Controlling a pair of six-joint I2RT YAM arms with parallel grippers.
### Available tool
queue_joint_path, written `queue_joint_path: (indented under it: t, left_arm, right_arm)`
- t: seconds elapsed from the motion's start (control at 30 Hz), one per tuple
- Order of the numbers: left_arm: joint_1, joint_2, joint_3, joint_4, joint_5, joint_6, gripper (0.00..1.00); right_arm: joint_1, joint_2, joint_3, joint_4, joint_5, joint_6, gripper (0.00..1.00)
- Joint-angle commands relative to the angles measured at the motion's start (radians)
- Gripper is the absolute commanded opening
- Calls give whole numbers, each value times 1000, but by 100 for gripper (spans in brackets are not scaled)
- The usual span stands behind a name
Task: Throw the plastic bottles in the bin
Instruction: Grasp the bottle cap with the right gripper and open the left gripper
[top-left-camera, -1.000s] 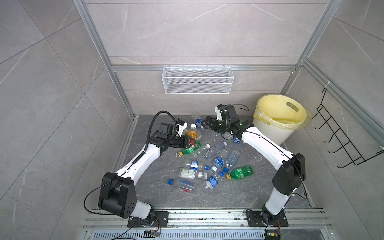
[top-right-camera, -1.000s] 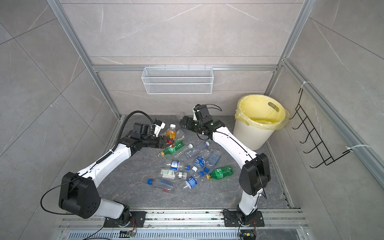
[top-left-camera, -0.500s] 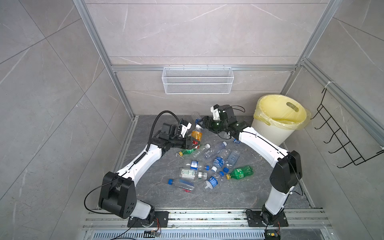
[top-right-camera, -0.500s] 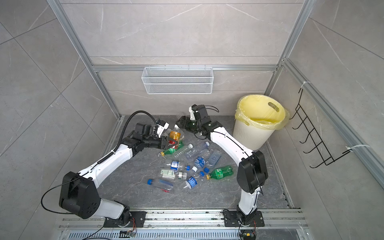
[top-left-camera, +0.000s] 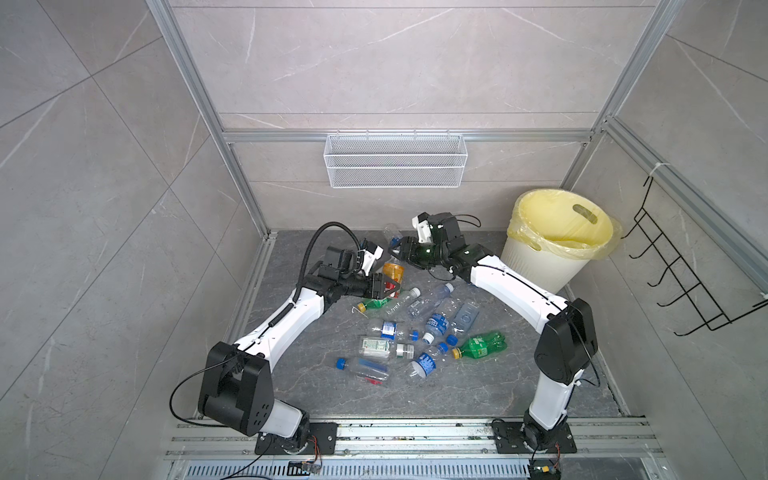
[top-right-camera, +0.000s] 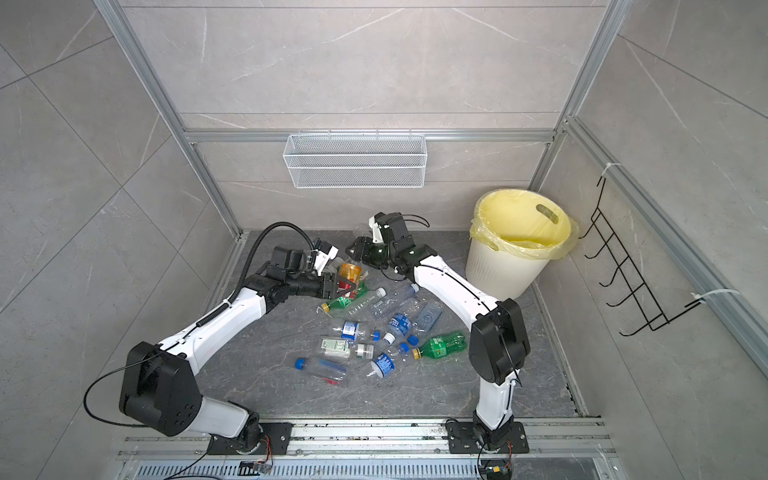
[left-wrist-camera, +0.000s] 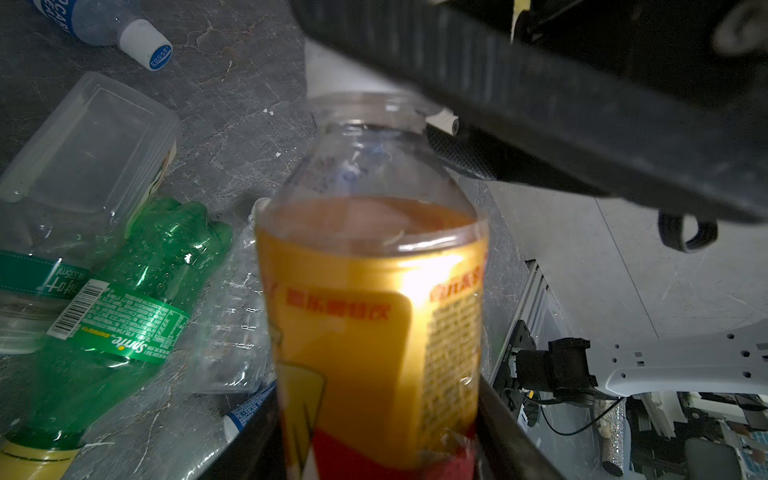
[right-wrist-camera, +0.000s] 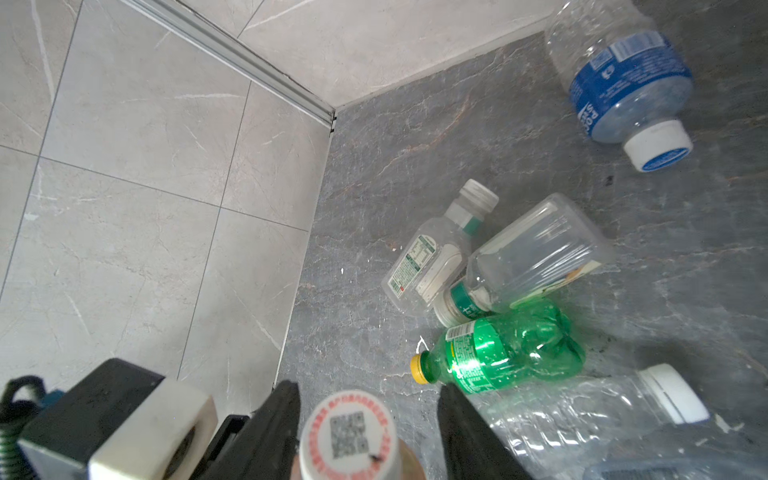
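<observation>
left gripper (top-left-camera: 384, 286) clamps orange bottle (top-left-camera: 393, 272) | right gripper (right-wrist-camera: 368, 388) straddles its cap (right-wrist-camera: 347, 432), grip unclear | risk: mistimed handover, cap slips, bottle misses bin (top-left-camera: 540, 266)

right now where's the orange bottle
In both top views the orange bottle stands in the left gripper, back left of the pile, behind a green bottle.

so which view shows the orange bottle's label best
The left wrist view: the orange bottle fills the frame, its yellow label and red print close up. The right wrist view shows only its white cap from above. In both top views it is just a small orange patch.
</observation>
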Motion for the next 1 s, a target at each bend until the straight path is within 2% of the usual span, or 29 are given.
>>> queue_joint_path:
  t: [0.0, 0.17, 0.33, 0.47, 0.67, 0.87, 0.97]
  left_arm:
    - [-3, 11, 31, 8, -15, 10, 44]
    - [-3, 14, 33, 3, -25, 9, 44]
    - [-3, 18, 34, 2, -21, 9, 44]
    - [-3, 20, 35, 2, -19, 7, 47]
    - [-3, 13, 37, -6, -35, 9, 64]
    - [-11, -14, 77, -64, -100, 38, 95]
    - [-34, -32, 118, -105, -155, 66, 100]
  right_arm:
    - [9, 14, 1, -2, -20, 1, 55]
    - [14, 23, -6, -12, -20, -4, 51]
    - [15, 19, -6, -21, 6, -14, 40]
    - [15, 17, 8, -42, 23, -27, 35]
    - [14, -3, 20, -72, 73, -53, 26]
    - [-10, -43, 59, -157, 168, -115, 23]
    - [-48, -91, 57, -185, 223, -142, 23]
